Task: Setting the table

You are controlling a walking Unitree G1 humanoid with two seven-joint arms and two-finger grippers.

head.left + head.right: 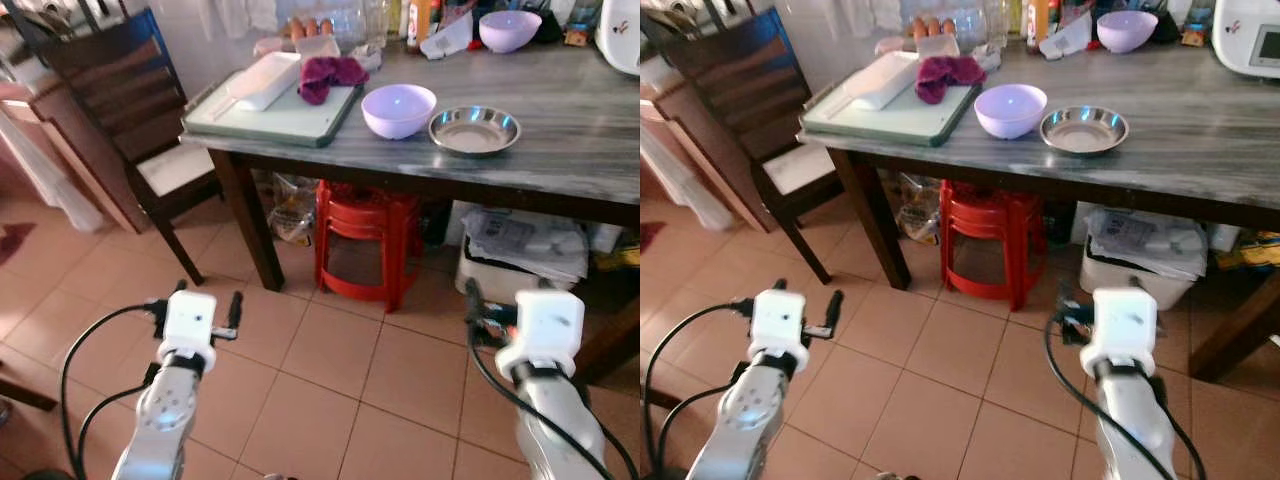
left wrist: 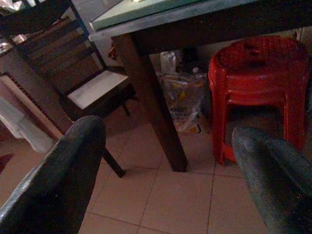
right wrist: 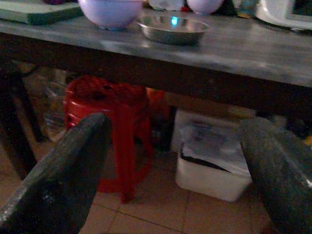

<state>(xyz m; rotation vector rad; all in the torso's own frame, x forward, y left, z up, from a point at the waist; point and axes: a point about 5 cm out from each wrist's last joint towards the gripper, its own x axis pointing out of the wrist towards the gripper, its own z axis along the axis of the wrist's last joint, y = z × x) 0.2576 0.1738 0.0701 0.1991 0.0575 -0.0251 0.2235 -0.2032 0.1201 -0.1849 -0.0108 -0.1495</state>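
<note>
On the table (image 1: 560,130) near its front edge sit a lilac bowl (image 1: 398,109) and steel dish (image 1: 474,130), touching. Both tools, left (image 2: 165,170) and right (image 3: 175,170), hang low, fingers spread, empty. Bowl likely light, slick; pinch its rim.

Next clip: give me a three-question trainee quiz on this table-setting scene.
1. True or false: the steel plate sits beside the near lavender bowl.
2. What stands under the table? A) red stool B) blue bucket C) broom
3. Are the fingers of the left gripper and right gripper together or apart?

Key: 1 true. 2 A, the red stool. 3 apart, both holding nothing.
</note>
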